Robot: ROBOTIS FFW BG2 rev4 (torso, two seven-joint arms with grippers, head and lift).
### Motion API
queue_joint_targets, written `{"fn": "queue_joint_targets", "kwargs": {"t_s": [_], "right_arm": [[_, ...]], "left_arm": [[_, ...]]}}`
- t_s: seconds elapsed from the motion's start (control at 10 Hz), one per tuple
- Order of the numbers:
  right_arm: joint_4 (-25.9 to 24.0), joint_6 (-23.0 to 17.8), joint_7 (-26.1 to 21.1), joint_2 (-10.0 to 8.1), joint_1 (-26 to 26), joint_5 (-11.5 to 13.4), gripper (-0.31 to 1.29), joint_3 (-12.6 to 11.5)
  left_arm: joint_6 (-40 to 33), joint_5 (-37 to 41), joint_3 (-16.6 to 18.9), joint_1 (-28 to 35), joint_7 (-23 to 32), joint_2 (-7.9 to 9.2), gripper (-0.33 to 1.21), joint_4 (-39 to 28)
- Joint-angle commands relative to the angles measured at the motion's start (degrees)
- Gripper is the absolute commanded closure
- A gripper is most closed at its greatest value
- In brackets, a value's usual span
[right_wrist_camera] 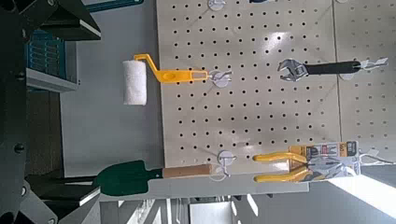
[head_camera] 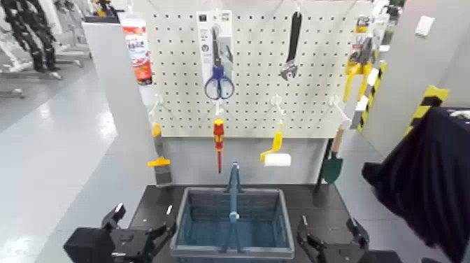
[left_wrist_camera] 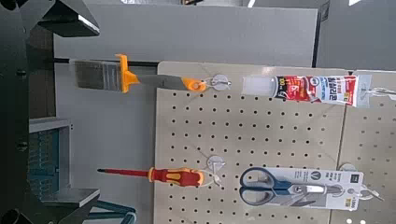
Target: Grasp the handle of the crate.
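While both arms sit low at the table's near edge, the scene reads thus:
Left claw [head_camera: 148, 236]: at the near-left corner, just beside the crate's left wall, fingers spread apart and holding nothing.
Right claw [head_camera: 312, 246]: at the near-right corner, just beside the crate's right wall, fingers parted, holding nothing.
Crate [head_camera: 187, 218]: grey-blue, slatted sides, standing at the middle of the dark table [head_camera: 158, 198] between the two claws.
Handle [head_camera: 233, 199]: blue bar raised upright over the crate's middle, running near to far; neither claw touches it.
Pegboard [head_camera: 255, 70]: white, upright behind the table's far edge.
Hung tools: red-and-yellow screwdriver [head_camera: 218, 142] straight behind the handle, blue scissors [head_camera: 219, 82] above it, yellow paint roller [head_camera: 275, 152], green trowel [head_camera: 334, 162], brush [head_camera: 159, 160], wrench [head_camera: 292, 47].
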Motion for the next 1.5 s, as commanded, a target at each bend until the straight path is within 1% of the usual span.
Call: {"fn": "queue_joint_targets", "kwargs": {"t_s": [0.1, 0.3, 0.4, 0.5, 0.6, 0.7, 0.8, 1.1, 1.2, 1.3, 1.5], "right_arm": [[0.00, 0.10, 0.00, 0.07, 0.00, -0.05, 0.14, 0.08], [0.00, 0.19, 0.00, 0.07, -0.09, -0.05, 0.14, 0.16], [0.09, 0.19, 0.00, 0.07, -0.09, -0.05, 0.14, 0.25], [0.09, 0.19, 0.00, 0.07, -0.09, -0.05, 0.14, 0.34], [0.09, 0.10, 0.00, 0.07, -0.09, -0.05, 0.14, 0.34], [0.18, 0.10, 0.00, 0.07, -0.09, -0.05, 0.14, 0.34], [0.26, 0.01, 0.00, 0.07, -0.09, -0.05, 0.14, 0.34], [0.44, -0.16, 0.00, 0.07, -0.17, -0.14, 0.14, 0.43], [0.53, -0.34, 0.00, 0.07, -0.17, -0.31, 0.14, 0.52], [0.62, -0.51, 0.00, 0.07, -0.17, -0.40, 0.14, 0.52], [0.79, -0.95, 0.00, -0.02, -0.26, -0.58, 0.14, 0.52]], "left_arm": [[0.05, 0.28, 0.08, -0.09, -0.09, -0.17, 0.10, 0.00], [0.84, 0.99, 0.17, -0.44, -0.53, -0.17, 0.09, 0.09], [2.24, 2.31, 0.52, -1.05, -1.93, -0.35, 0.10, 0.09], [5.23, 4.59, 1.66, -2.02, -4.83, -0.88, 0.10, 0.09], [10.42, 7.32, 3.86, -3.52, -9.93, -1.93, 0.10, 0.09], [14.64, 8.11, 5.35, -5.01, -13.80, -2.63, 0.10, 0.00], [16.92, 11.89, 5.09, -6.24, -13.54, -1.76, 0.09, -0.08], [25.71, 29.11, 4.65, -11.87, -14.50, 1.58, 0.10, 1.85], [28.79, 35.70, 4.12, -14.06, -14.77, 2.64, 0.10, 3.61], [31.95, 40.01, 3.68, -16.26, -15.47, 3.34, 0.10, 5.37], [38.19, 51.09, 2.01, -20.65, -16.88, 5.36, 0.10, 9.85]]}}
